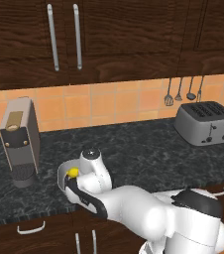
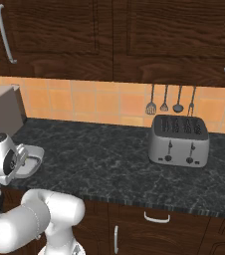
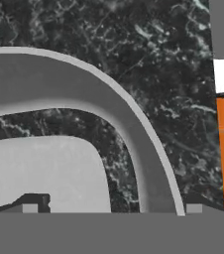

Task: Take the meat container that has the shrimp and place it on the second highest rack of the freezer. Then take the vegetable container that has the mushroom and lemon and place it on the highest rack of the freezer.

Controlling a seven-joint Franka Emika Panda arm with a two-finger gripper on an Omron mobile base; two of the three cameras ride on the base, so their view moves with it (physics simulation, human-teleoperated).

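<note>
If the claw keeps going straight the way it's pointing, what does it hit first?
Most likely the grey container just below: the open claw straddles its curved rim, one fingertip over the pale floor inside, the other over the dark counter outside. Depth is unclear.

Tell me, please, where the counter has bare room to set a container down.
The widest bare patch of counter lies between the grey container holding the lemon and the toaster. The strip in front of the toaster is bare too. It is crowded at the left, where the coffee machine, the container and the open gripper sit together.
</note>
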